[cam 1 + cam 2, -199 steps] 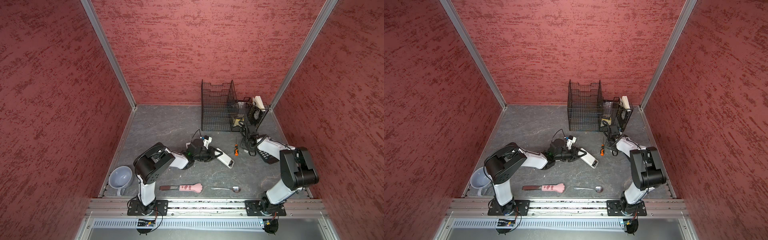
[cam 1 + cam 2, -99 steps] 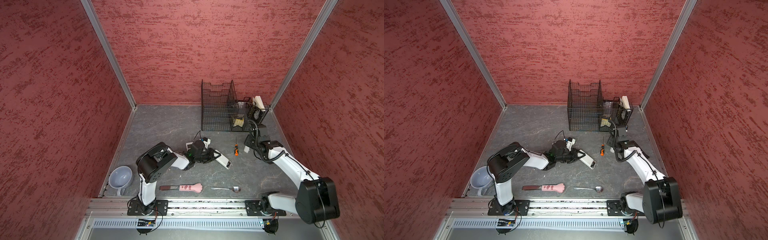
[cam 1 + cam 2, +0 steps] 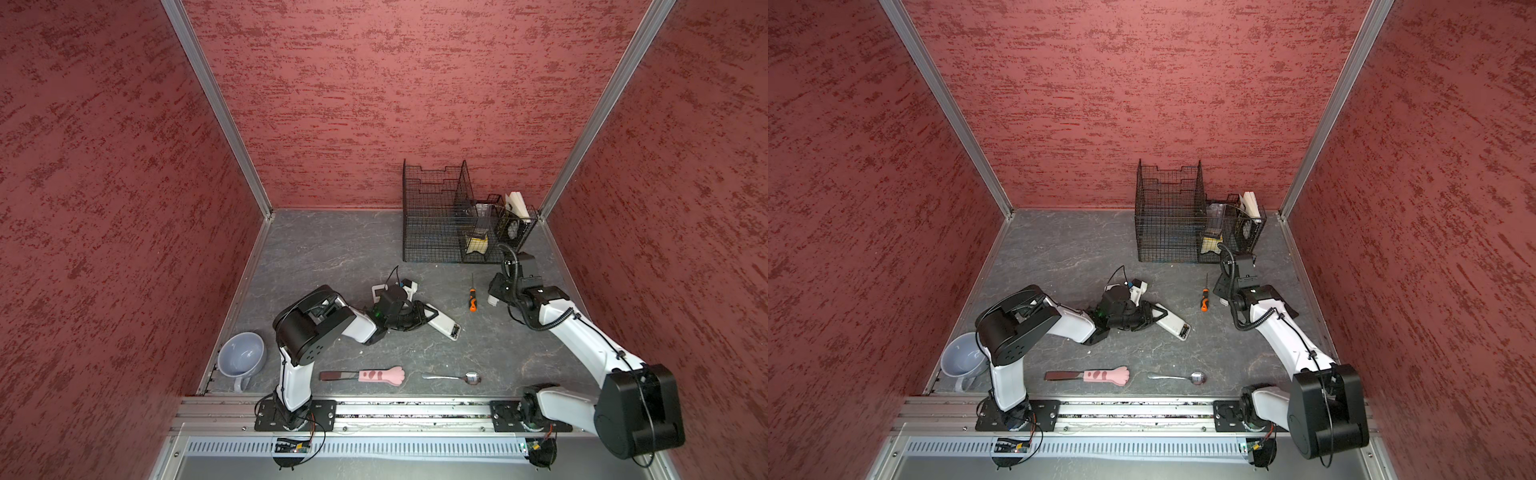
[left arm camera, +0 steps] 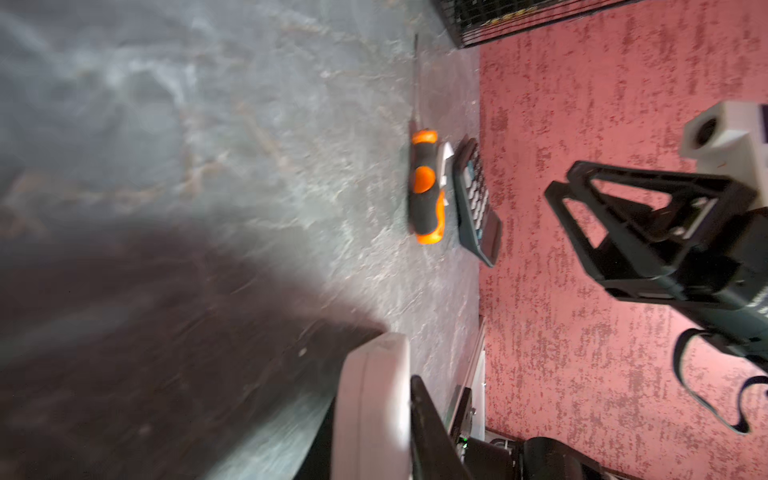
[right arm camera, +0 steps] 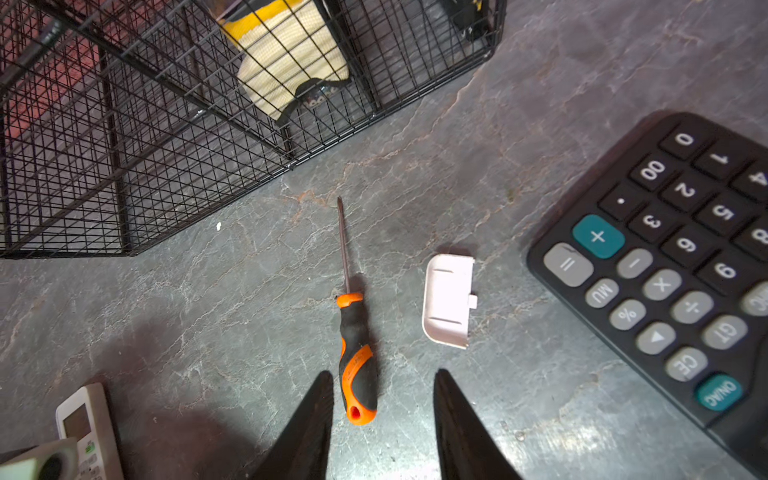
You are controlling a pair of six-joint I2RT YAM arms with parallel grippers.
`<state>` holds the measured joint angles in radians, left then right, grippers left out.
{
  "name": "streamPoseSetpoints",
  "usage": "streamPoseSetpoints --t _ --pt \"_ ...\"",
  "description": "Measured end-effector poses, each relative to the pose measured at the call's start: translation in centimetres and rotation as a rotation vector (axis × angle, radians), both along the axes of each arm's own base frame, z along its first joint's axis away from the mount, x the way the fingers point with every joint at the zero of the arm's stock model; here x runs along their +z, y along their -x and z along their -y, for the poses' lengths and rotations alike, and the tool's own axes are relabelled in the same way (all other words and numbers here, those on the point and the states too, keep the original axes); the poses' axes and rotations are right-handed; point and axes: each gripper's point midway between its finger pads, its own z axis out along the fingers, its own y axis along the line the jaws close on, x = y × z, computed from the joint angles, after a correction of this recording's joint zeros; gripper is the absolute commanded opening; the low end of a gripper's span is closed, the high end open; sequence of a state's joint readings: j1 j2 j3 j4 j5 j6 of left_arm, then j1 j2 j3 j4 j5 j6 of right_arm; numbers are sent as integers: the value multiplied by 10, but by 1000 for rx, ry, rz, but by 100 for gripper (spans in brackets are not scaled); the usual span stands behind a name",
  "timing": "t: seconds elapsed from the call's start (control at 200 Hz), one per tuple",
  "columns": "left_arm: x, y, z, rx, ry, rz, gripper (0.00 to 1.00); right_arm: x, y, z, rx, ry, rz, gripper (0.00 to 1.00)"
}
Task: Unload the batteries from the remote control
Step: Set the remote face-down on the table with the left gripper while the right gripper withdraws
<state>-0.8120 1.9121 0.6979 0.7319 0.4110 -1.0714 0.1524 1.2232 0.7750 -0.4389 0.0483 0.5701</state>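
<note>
Currently, the left gripper straddles one end of the white remote control on the table; clamping cannot be confirmed. The right gripper stands apart and empty by the screwdriver and a loose white cover. The batteries are too small to discern.

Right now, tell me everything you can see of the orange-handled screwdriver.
The screwdriver has a thin bare-metal shaft with a pointed tip and a chunky black handle with orange collar, grip patches and butt, rubbery-looking. It lies flat on the grey stone-patterned table, tip toward the black wire basket. A white plastic cover lies beside the handle, apart. Only the table seems to touch it.
</note>
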Motion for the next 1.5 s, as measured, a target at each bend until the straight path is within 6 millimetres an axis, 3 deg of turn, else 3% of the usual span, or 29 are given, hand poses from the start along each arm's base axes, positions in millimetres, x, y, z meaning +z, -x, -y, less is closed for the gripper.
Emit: streamPoseSetpoints --t 0.225,0.396,1.087,1.333,1.433,1.503 --pt "-14 11 -10 -8 -49 -30 40 0 1 -3 3 -16 -1 42" --pt "-12 16 -14 -14 -64 -29 46 0 2 -9 12 -28 -1 43" --pt "-3 47 -41 -44 -227 -64 55 -8 9 -40 87 -44 -15 43" --pt "19 52 -48 -71 -293 -39 56 -7 24 -58 148 -29 -33 40" --pt "34 49 -45 -87 -300 -10 56 -4 34 -68 176 -24 -40 33" --pt "42 46 -45 -94 -312 5 51 -1 42 -76 194 -24 -39 22"
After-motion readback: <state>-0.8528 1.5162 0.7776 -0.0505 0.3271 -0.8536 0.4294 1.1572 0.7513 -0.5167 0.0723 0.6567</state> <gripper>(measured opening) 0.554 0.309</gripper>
